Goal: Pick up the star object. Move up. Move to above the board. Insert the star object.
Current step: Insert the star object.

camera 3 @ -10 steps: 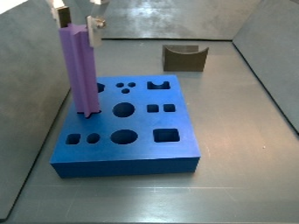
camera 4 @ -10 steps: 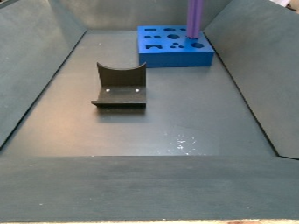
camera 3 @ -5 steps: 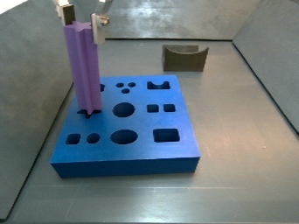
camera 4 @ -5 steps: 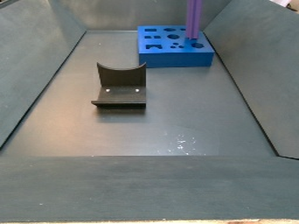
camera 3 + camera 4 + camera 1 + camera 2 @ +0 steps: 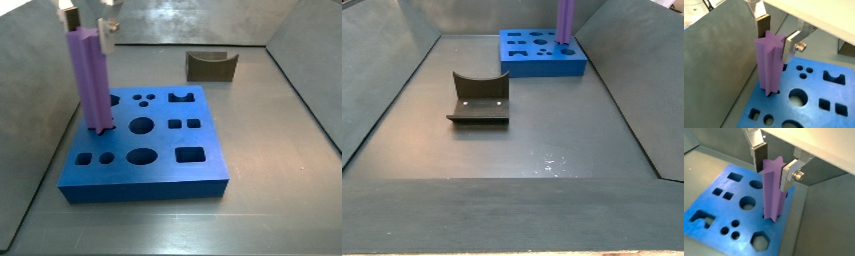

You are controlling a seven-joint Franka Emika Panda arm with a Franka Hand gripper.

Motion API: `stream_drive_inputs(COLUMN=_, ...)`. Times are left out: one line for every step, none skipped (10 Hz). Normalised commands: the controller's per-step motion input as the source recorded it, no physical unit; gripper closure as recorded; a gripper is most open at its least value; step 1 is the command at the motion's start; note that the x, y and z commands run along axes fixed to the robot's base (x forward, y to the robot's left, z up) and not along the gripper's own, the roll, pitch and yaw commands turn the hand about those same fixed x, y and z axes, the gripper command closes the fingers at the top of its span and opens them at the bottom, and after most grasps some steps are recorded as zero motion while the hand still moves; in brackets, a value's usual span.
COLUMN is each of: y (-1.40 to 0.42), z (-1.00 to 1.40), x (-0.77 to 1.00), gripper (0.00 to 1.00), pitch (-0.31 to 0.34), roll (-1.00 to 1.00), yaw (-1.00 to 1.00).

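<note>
Grey metal walls slope down to a flat grey floor [image 5: 267, 200] that carries everything. Largest on it is the blue board [image 5: 147, 150], a thick slab with many cut-out holes, lying near one wall. Well apart from it stands the fixture [image 5: 478, 100], a dark bracket on its base plate.

Upright on the board stands the star object [image 5: 90, 80], a tall light-purple ridged prism. In both wrist views its lower end is just over a hole at the board's edge nearest the wall, so the insertion looks not yet begun.

At the prism's top is the hand [image 5: 775, 36]. Its silver fingers [image 5: 787, 174] flank the top of the prism, one plate seeming to press a ridge, so it appears to be gripping the star object.

Picking up, lifting and moving over the board look done. What remains, by my judgement, is seating the prism and letting go.

Compared with half a second ago, the prism in a side view seems a touch lower and nearer the wall; the fixture is unchanged.
</note>
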Motion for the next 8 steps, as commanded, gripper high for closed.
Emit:
stream_drive_inputs(y=0.1, z=-0.04, x=0.09, gripper=1.0, pitch=0.0, roll=0.0, yaw=0.08)
stream_drive_inputs(y=0.25, z=-0.1, x=0.18, gripper=1.0, pitch=0.003, roll=-0.02, yaw=0.24)
stream_drive_inputs(y=0.11, z=-0.03, x=0.06, gripper=1.0, pitch=0.0, roll=-0.04, yaw=0.14)
stream_drive_inputs(y=0.0, z=-0.02, x=0.0, gripper=1.0, pitch=0.0, roll=0.0, yaw=0.0)
stream_drive_inputs(y=-0.03, z=-0.39, x=0.03, gripper=1.0, pitch=-0.026, roll=0.01, yaw=0.05)
stream_drive_inputs(y=0.03, z=-0.51, x=0.18, gripper=1.0, pitch=-0.033, roll=-0.09, yaw=0.34)
stream_drive_inputs(y=0.0, z=-0.41, x=0.09, gripper=1.0, pitch=-0.066, roll=-0.04, yaw=0.43)
stream_drive_inputs(y=-0.04, z=-0.05, x=-0.05, gripper=1.0, pitch=-0.056, roll=0.0, yaw=0.1)
